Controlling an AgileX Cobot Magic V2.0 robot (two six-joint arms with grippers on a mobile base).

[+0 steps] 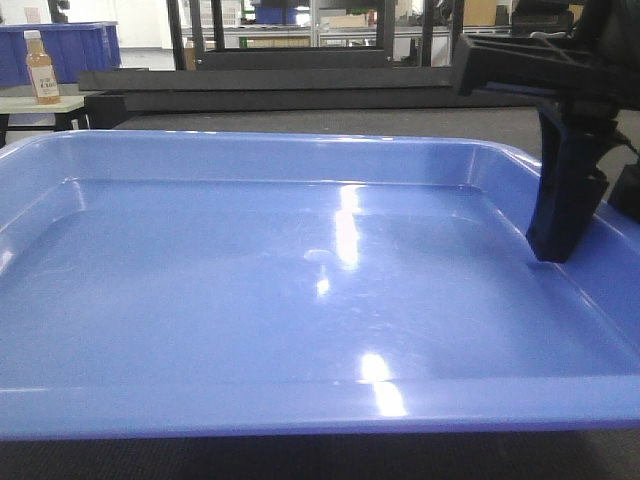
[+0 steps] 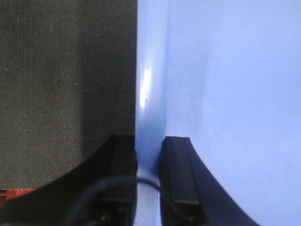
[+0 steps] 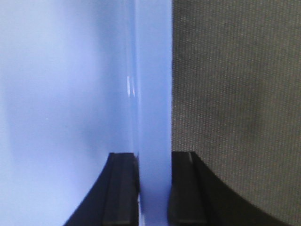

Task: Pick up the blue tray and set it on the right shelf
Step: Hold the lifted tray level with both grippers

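The left end effector (image 2: 149, 143) and right end effector (image 3: 153, 160) clamp opposite rims of the blue tray (image 1: 300, 270)

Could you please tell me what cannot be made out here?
Underside of the blue tray: hidden by the tray itself, front view.
The left gripper: outside the front view's left edge.
The right shelf: no view clearly shows it.
Label on the bottle: too small, front view.

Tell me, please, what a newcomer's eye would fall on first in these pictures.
The glossy blue tray fills the front view, on a dark table. The left gripper and right gripper each clamp a side rim. A small bottle stands far back left.
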